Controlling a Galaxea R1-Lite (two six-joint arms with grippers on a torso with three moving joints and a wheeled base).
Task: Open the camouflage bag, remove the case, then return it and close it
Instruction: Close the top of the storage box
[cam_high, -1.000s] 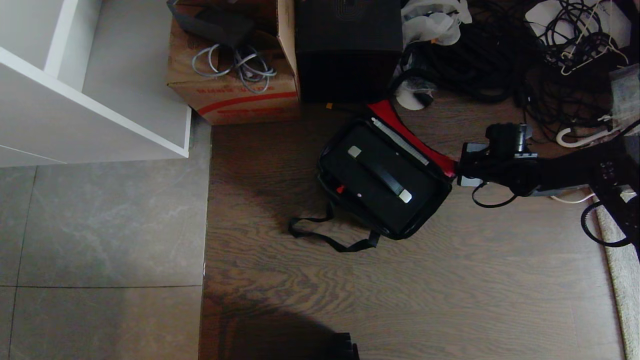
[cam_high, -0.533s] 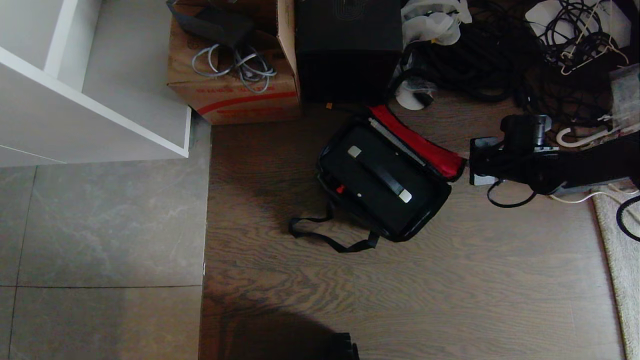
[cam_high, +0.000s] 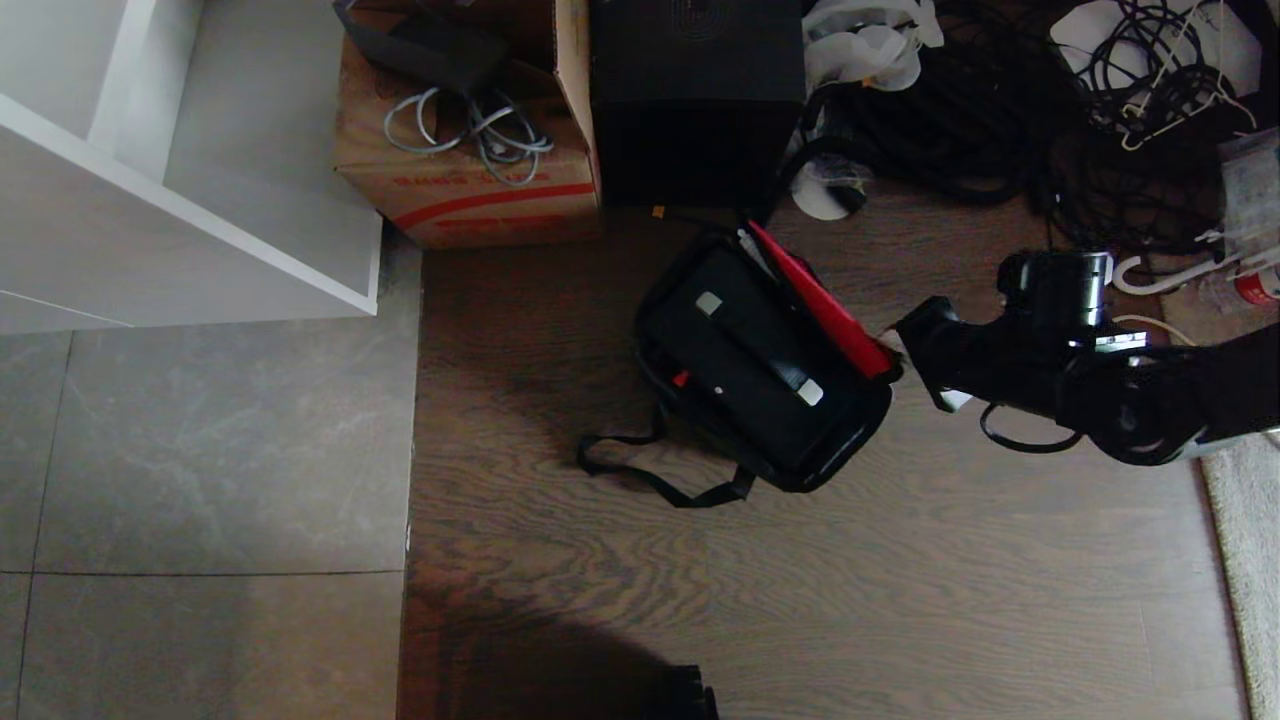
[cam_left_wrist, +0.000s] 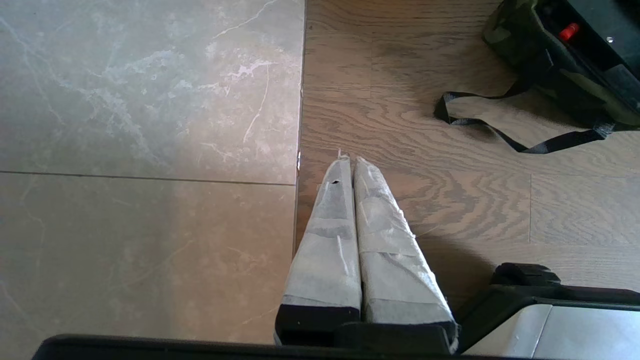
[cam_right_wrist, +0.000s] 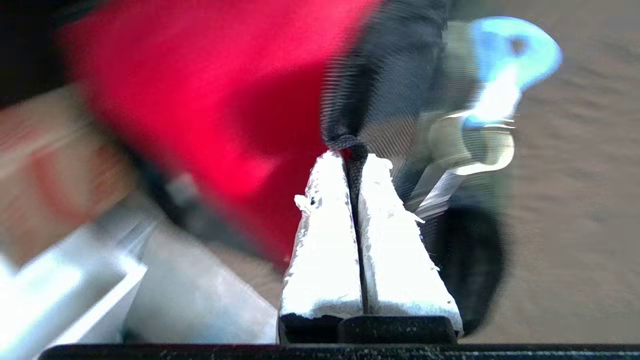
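Gripping the edge of the red-lined lid (cam_high: 825, 300) beside the camouflage bag (cam_high: 765, 365), the right end effector (cam_high: 905, 345) holds the flap half raised over the case (cam_high: 750, 350), which sits inside the open bag on the wood floor, near a cardboard box (cam_high: 470, 180) and a taller black box (cam_high: 695, 100). Seen from the head camera, the lid stands tilted between open and shut; if the pinch is shallow, the fabric could slip free and the flap drop back, and the loose black strap (cam_high: 650, 475) lies on the floor clear of the opening. From the left wrist, the left end effector (cam_left_wrist: 350, 162) hangs with its padded fingers pressed together over the seam between tile and wood, empty and well apart from the bag (cam_left_wrist: 565, 65), whose green-brown camouflage side and trailing strap (cam_left_wrist: 505, 135) show. From the right wrist, the right end effector (cam_right_wrist: 356, 160) is clamped on a dark seam of the lid, red lining (cam_right_wrist: 215, 100) to one side, a pale zipper clip (cam_right_wrist: 495, 75) swinging just beside; a hard pull could drag the soft bag askew.
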